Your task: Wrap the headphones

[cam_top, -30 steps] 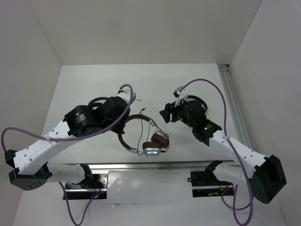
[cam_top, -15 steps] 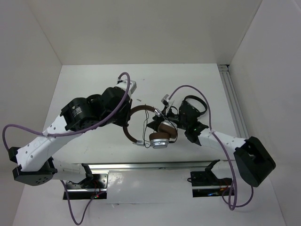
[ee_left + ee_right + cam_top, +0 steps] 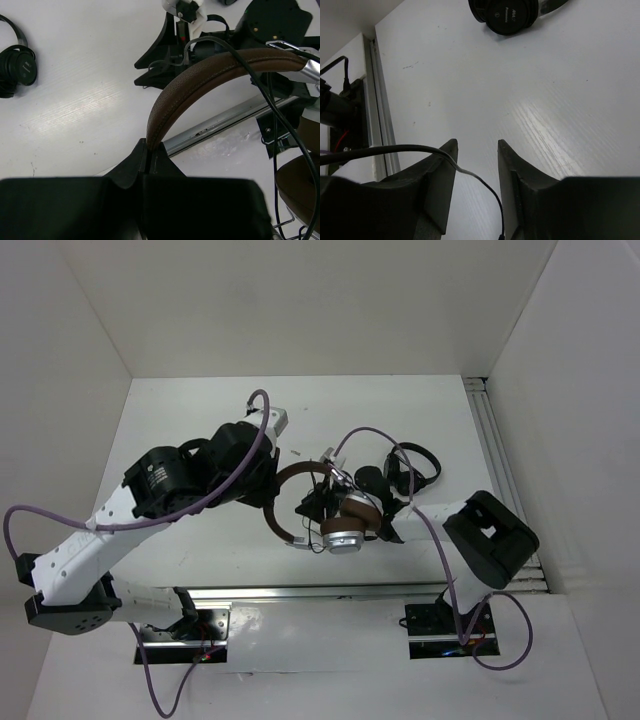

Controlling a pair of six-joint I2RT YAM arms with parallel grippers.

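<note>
The left tool is clamped on the brown headband of the headphones, which arch away ahead of it. The cable hangs loose between the parted fingers of the right tool, ungripped. I judge the wrapping barely begun, with nearly all turns left.

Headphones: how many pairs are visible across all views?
3. The brown headphones are in the middle, held by the left gripper; one black pair lies to their right; a second black pair is on the left, mostly under the left arm.
</note>
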